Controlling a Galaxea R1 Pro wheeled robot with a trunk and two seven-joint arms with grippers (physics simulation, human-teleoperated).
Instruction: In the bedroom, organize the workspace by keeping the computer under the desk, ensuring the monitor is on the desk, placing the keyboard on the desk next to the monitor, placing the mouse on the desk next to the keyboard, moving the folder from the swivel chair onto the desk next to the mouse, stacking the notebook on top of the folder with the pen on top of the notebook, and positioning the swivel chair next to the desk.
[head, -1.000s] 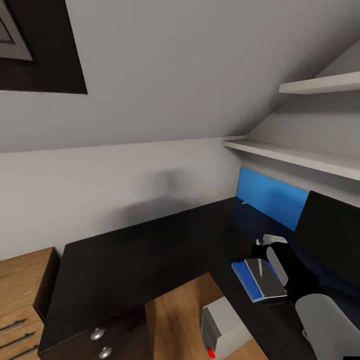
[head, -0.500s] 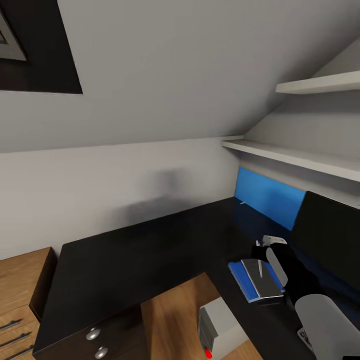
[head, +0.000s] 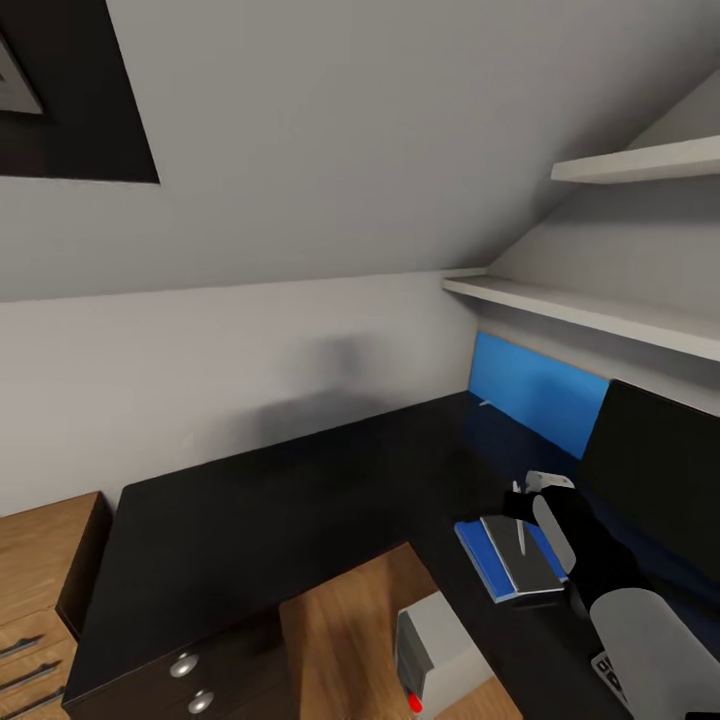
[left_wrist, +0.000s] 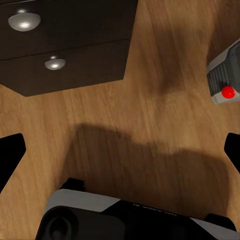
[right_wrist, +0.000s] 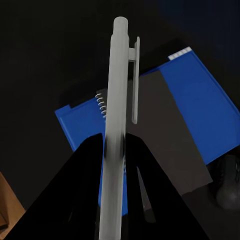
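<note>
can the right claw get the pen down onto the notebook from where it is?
Probably yes. The right claw, shut on the pen, hangs over the notebook lying on the folder, with nothing between them.

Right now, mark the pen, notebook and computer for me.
pen (right_wrist: 116, 125), right wrist view, mid barrel.
notebook (right_wrist: 167, 140), right wrist view, grey cover.
computer (head: 440, 645), head view, top panel.

Blue folder (head: 482, 558), grey notebook (head: 528, 560), light grey pen (right_wrist: 114, 130), black desk (head: 270, 510), black fingers (right_wrist: 87, 200).
</note>
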